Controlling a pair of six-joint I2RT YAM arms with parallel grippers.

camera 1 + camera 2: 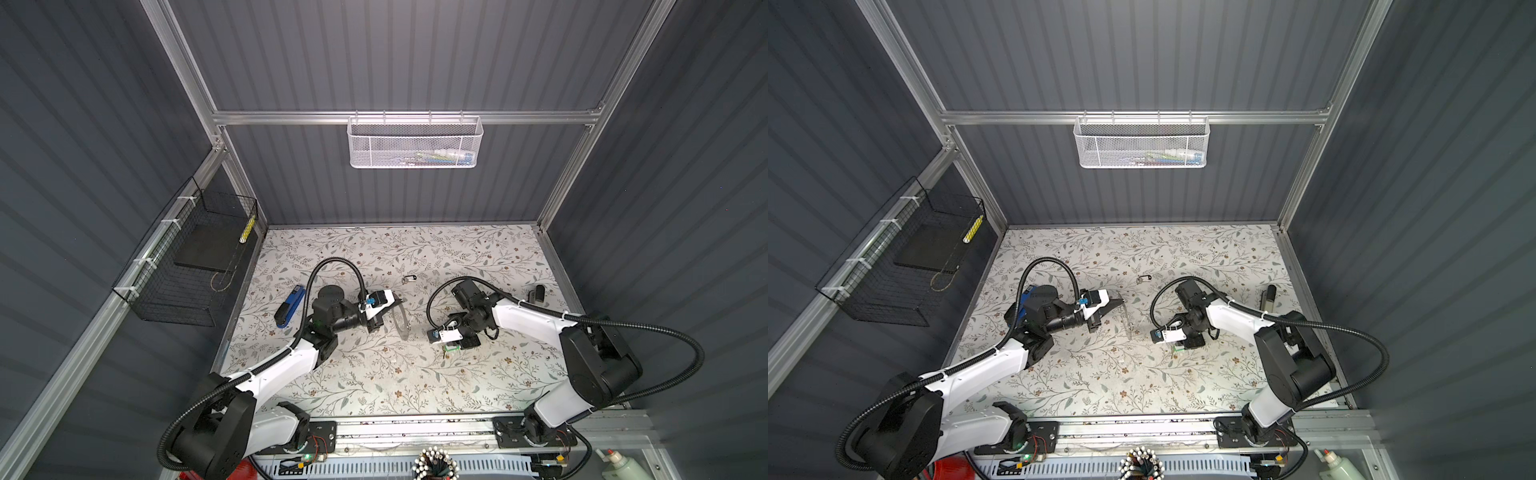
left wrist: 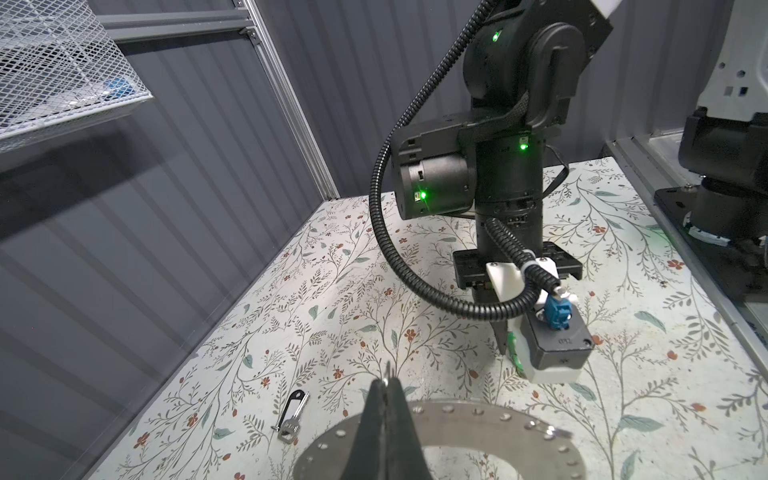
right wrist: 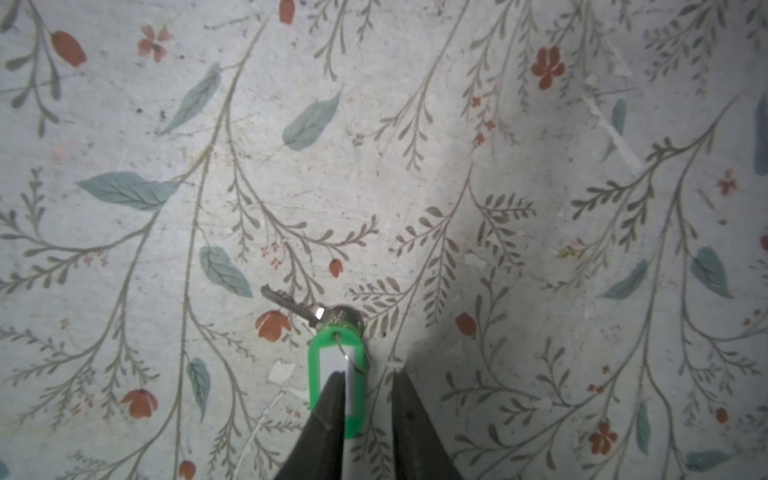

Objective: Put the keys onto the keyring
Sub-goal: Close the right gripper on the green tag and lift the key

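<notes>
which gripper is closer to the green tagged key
Right. The right gripper stands directly over the green tagged key, jaws apart, one finger over its tag. The left gripper is away from it, shut on the keyring.

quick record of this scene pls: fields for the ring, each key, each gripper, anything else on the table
keyring: grey, holes round its rim, no key on it
green-tag key: flat on the table, blade pointing away from the tag
black-tag key: on the table, apart from both grippers
left gripper: shut on the keyring's rim
right gripper: open, down over the green-tag key's tag
other: blue stapler on the table beside the left arm
</notes>
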